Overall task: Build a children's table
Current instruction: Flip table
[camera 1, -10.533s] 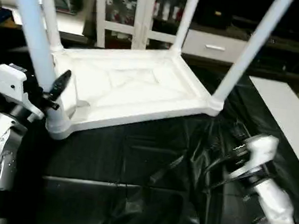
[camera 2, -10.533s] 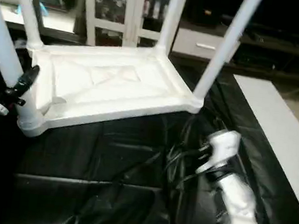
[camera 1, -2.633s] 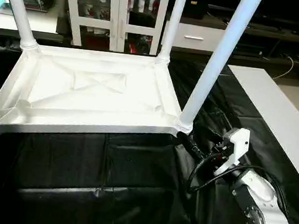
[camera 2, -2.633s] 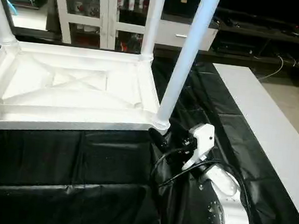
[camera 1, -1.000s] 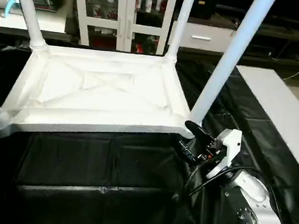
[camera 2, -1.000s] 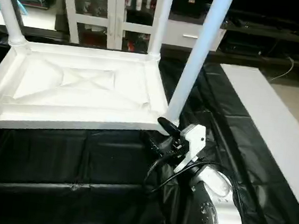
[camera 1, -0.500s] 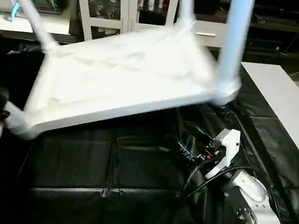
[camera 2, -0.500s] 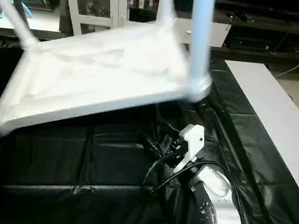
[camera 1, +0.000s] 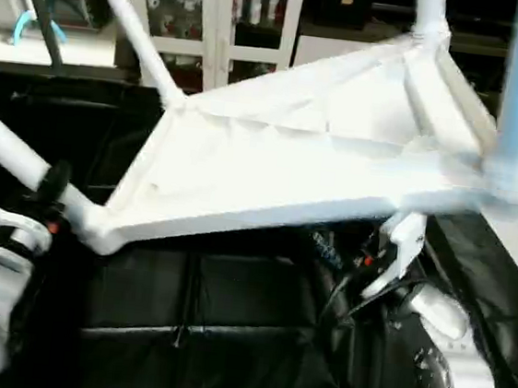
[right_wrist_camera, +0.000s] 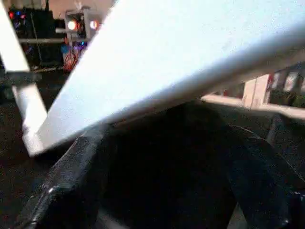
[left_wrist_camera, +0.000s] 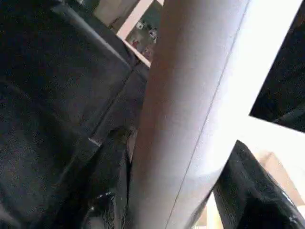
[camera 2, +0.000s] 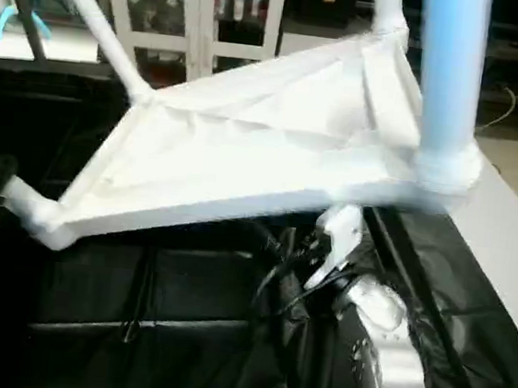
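Now table (camera 1: 291, 151) underside-up, tilted, right side raised; left gripper (left_wrist_camera: 167, 200) clamps leg (camera 1: 13, 154); right gripper (right_wrist_camera: 157, 157) apparently spread.

Silver forearms, white wrist housings, black cables, black-fingered right gripper (camera 1: 331, 254).
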